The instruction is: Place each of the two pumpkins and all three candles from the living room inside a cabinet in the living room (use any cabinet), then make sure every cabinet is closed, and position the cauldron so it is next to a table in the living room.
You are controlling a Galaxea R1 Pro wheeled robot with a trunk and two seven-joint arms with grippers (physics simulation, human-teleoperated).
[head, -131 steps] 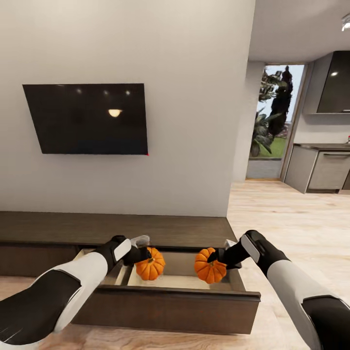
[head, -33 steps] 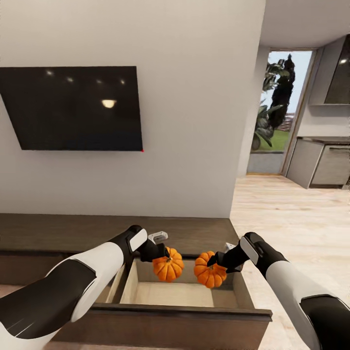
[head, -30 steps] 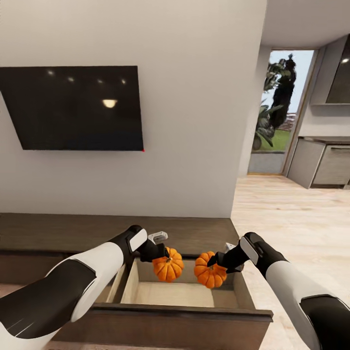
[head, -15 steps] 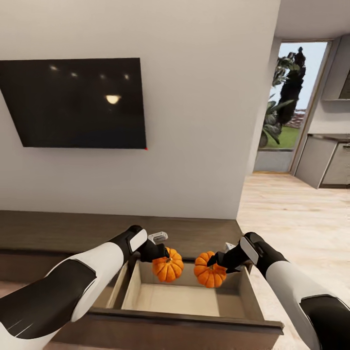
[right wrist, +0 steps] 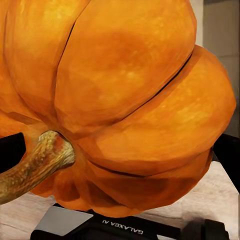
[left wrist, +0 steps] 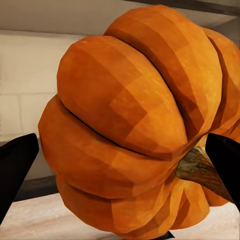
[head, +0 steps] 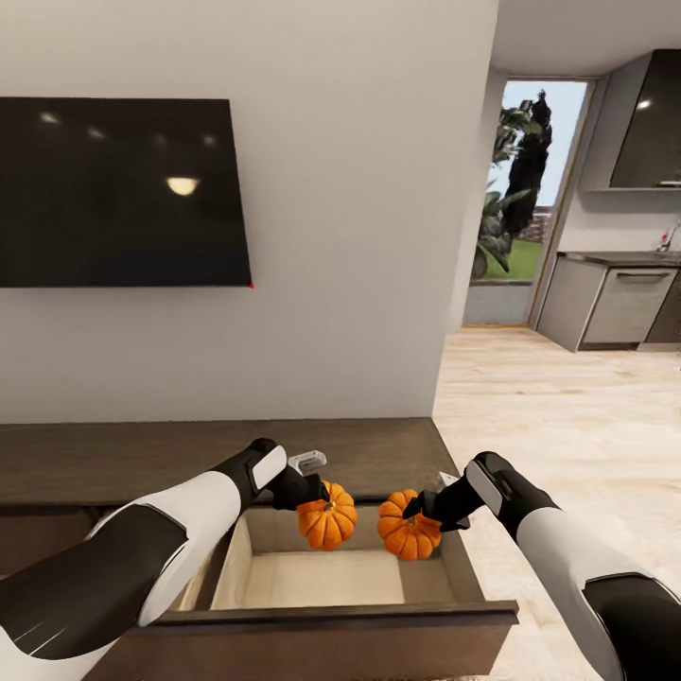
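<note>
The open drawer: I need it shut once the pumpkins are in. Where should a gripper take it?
Probably push, not grip: the drawer front is a flat dark panel with no handle visible, facing the robot. Press its middle from the robot's side, toward the wall.

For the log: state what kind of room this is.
Most likely a home living room: a wall-mounted dark TV above a long low wood cabinet with an open drawer, and a kitchen beyond on the right.

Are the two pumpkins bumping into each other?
Apart. The head view shows the left pumpkin and the right pumpkin with a strip of the drawer between them.
</note>
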